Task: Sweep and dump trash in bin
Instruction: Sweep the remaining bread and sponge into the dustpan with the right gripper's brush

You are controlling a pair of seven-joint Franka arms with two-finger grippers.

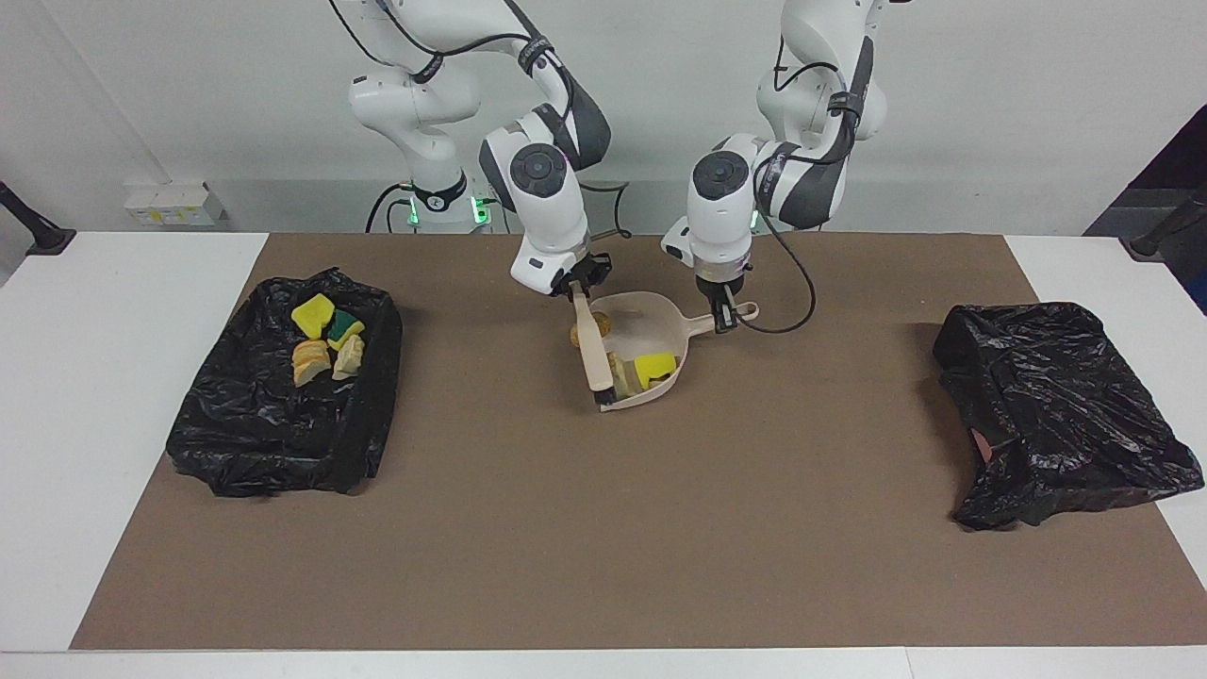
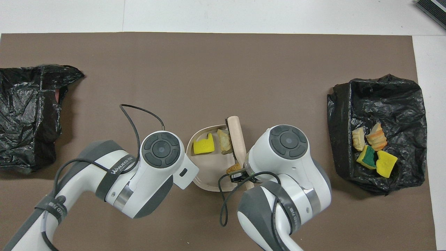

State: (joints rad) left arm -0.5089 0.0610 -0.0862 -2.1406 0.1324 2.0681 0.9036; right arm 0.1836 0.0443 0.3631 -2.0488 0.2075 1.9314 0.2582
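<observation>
A beige dustpan is seen at the centre of the frame, with a beige brush tipped in black bristles. Inside the pan, a bright yellow sponge chunk and golden-brown bread pieces are shown. Glossy black bags are seen at both sides; yellow, green-backed and golden-brown bits are held in one. The mat is plain brown, the table white.

Bright, even light from above leaves soft short shadows, faint sheen on black plastic, sharp focus throughout.
</observation>
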